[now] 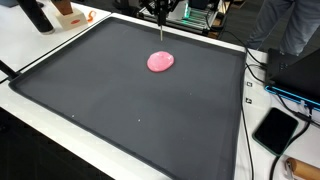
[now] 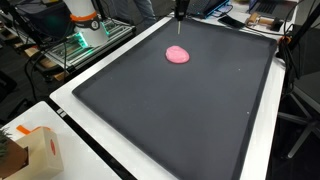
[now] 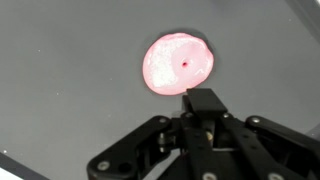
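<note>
Well, mat: a wide black mat [image 1: 120, 110] with a raised rim spread out beneath the gripper on every side, matte and bare around the one thing on it.
Gripper: the gripper [image 3: 205, 96] hung above the mat. In the wrist view its fingers were drawn together at the centre, apparently pinching a thin rod [image 1: 161, 30] that pointed straight down (the grip itself was too dark to see sharply).
Lump: a pink lump [image 1: 160, 61], flattened into a round disc, lay on the mat just below and slightly ahead of the rod's tip, seemingly clear of it.
Dimple: a small dimple [image 3: 186, 66] sat near the disc's middle.
Handling: it was probably soft, light and a little tacky, like putty. It would likely deform under any squeeze and might cling to the mat.
Hold: it looked best taken at opposite edges of the disc, low against the mat, with a gentle close.
</note>
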`<control>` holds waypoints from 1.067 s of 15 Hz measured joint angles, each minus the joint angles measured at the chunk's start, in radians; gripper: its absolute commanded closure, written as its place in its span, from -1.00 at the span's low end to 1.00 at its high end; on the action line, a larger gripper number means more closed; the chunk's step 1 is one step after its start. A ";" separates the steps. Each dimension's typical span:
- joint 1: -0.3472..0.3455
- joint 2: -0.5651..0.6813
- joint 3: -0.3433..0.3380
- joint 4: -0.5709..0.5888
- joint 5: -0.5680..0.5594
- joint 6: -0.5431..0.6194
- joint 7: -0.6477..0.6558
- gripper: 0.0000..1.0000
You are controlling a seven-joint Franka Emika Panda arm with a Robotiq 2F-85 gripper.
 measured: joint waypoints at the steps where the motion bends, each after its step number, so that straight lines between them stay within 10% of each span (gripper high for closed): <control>1: -0.005 0.005 -0.014 0.006 0.025 0.000 -0.014 0.94; 16: -0.244 0.289 -0.151 0.181 0.667 -0.321 -0.652 0.94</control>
